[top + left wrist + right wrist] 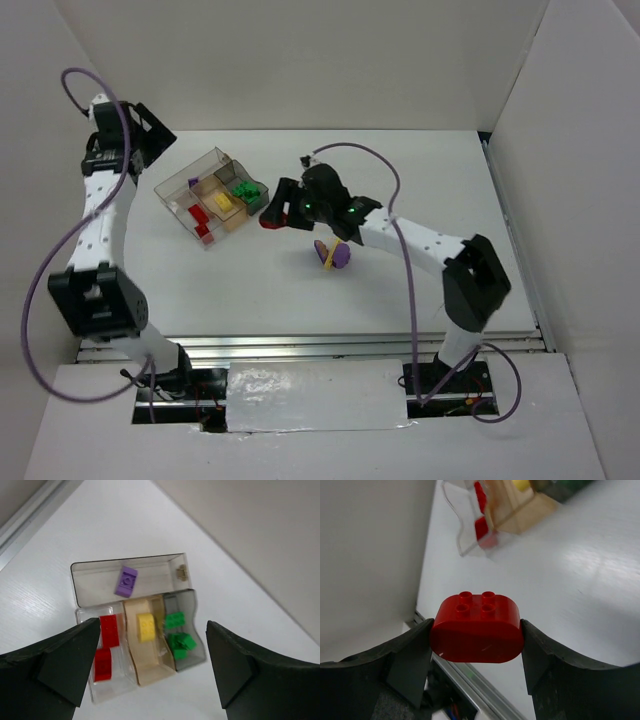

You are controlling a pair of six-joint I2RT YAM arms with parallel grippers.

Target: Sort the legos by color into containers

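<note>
Carrying a red lego (476, 629) pinched tight between its fingers, the right gripper (272, 216) likely needs a short shift toward nine o'clock, over the red compartment (122, 672) of the tray (172, 190).

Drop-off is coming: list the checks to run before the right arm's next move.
1. Red rounded brick clamped in right end effector: ok.
2. Brick over the clear compartment holding reds: not ok, beside the tray.
3. Room in that compartment: ok, bare floor shows.
4. Left end effector open, off the tray: ok.
5. Table cleared: not ok, purple brick and yellow brick lie loose.
</note>
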